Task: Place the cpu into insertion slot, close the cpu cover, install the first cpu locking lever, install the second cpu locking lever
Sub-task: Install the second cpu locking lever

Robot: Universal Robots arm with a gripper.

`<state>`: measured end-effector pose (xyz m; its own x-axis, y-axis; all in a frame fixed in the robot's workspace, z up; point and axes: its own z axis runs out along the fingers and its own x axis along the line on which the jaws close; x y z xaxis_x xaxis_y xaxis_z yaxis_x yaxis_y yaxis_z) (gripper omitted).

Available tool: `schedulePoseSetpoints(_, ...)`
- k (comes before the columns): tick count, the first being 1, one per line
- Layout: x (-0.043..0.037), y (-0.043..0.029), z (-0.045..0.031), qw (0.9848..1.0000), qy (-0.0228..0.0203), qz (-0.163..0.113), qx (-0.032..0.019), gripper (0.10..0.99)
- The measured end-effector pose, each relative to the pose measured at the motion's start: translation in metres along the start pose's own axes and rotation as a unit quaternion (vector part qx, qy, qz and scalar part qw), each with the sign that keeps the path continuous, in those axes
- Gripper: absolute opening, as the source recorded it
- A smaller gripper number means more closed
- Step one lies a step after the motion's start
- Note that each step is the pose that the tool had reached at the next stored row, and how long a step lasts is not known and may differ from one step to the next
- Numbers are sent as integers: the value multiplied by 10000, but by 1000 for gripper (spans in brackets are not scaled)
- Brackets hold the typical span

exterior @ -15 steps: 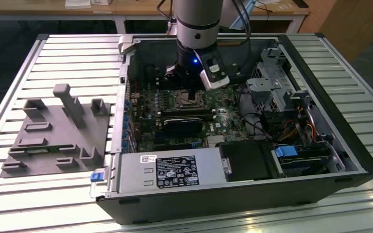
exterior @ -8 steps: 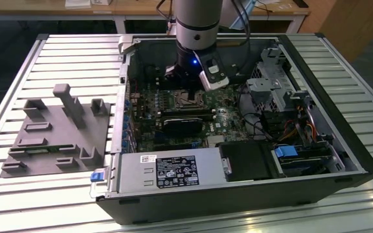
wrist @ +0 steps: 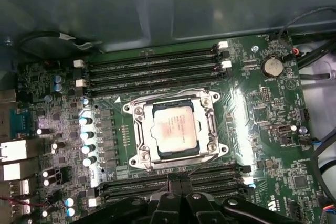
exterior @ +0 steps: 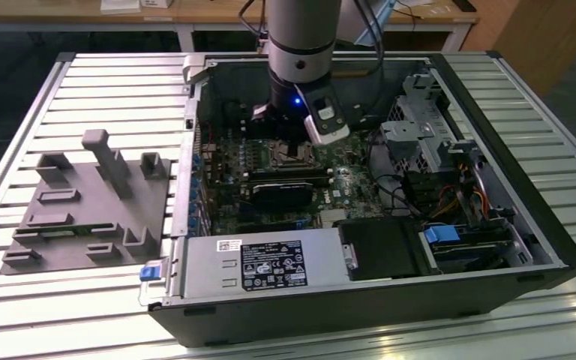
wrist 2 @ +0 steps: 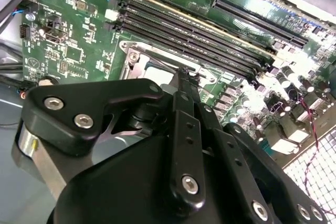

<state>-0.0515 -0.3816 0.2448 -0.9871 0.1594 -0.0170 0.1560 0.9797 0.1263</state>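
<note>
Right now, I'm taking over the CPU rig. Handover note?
Pincer: hovers just beside the socket, over the memory slots on one side of it; it is shut, and nothing shows in its grip.
Cpu: lies flat in the insertion slot, silvery top up.
Cpu cover: down around the chip, which shows through its cut-out.
Done: chip placed, cover appears closed.
Left: I can't tell whether either locking lever is latched; check both before moving on.
</note>
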Motion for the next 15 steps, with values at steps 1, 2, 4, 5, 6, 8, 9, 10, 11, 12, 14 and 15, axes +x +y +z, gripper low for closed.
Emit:
schedulePoseSetpoints(1, 4, -7, 4, 10000, 1, 0, -3, 102)
schedulePoseSetpoints(2, 8, -15, 8, 10000, 1, 1, -7, 102)
schedulePoseSetpoints(4, 18, -29, 20, 10000, 3, 2, -21, 102)
schedulePoseSetpoints(5, 23, -33, 28, 10000, 4, 2, -26, 102)
schedulePoseSetpoints(6, 26, -38, 35, 10000, 5, 2, -30, 102)
schedulePoseSetpoints(8, 29, -47, 48, 10000, 6, 1, -34, 102)
schedulePoseSetpoints(9, 30, -50, 52, 10000, 6, 2, -35, 102)
schedulePoseSetpoints(10, 36, -64, 70, 10000, 7, 2, -41, 102)
schedulePoseSetpoints(11, 48, -69, 78, 10000, 8, 3, -46, 102)
schedulePoseSetpoints(12, 59, -73, 85, 10000, 9, 3, -51, 102)
schedulePoseSetpoints(14, 81, -82, 101, 10000, 11, 3, -65, 102)
schedulePoseSetpoints(15, 90, -87, 109, 10000, 12, 3, -73, 102)
